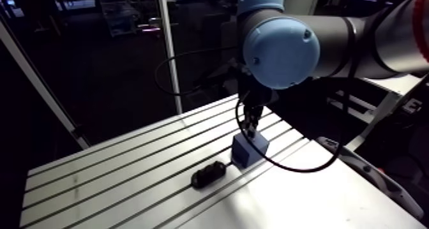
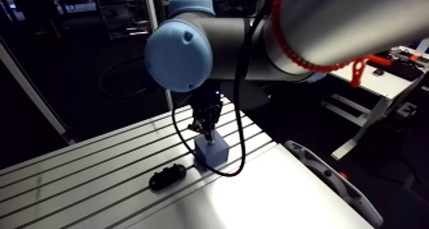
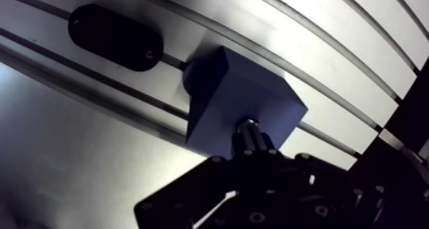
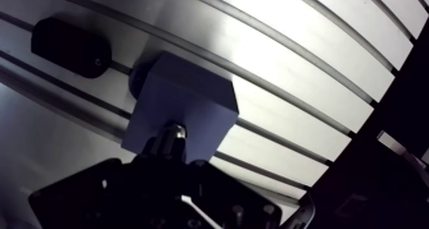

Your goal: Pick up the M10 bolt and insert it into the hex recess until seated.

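A black oval part (image 1: 209,173) lies on the bench (image 1: 102,180) just beside the block (image 3: 239,107). At the block's top face, the M10 bolt (image 3: 249,132) is held clamped by the fingers (image 3: 276,160), presumably upright for insertion. Seating cannot be judged.

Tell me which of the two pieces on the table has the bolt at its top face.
The blue-grey square block, with the bolt meeting its top face. The flat black oblong piece lies beside it, with nothing on it.

Dark grey tubular arm (image 1: 332,46) with round light-blue joint caps (image 1: 281,50) and a black, screw-studded claw (image 3: 252,141)
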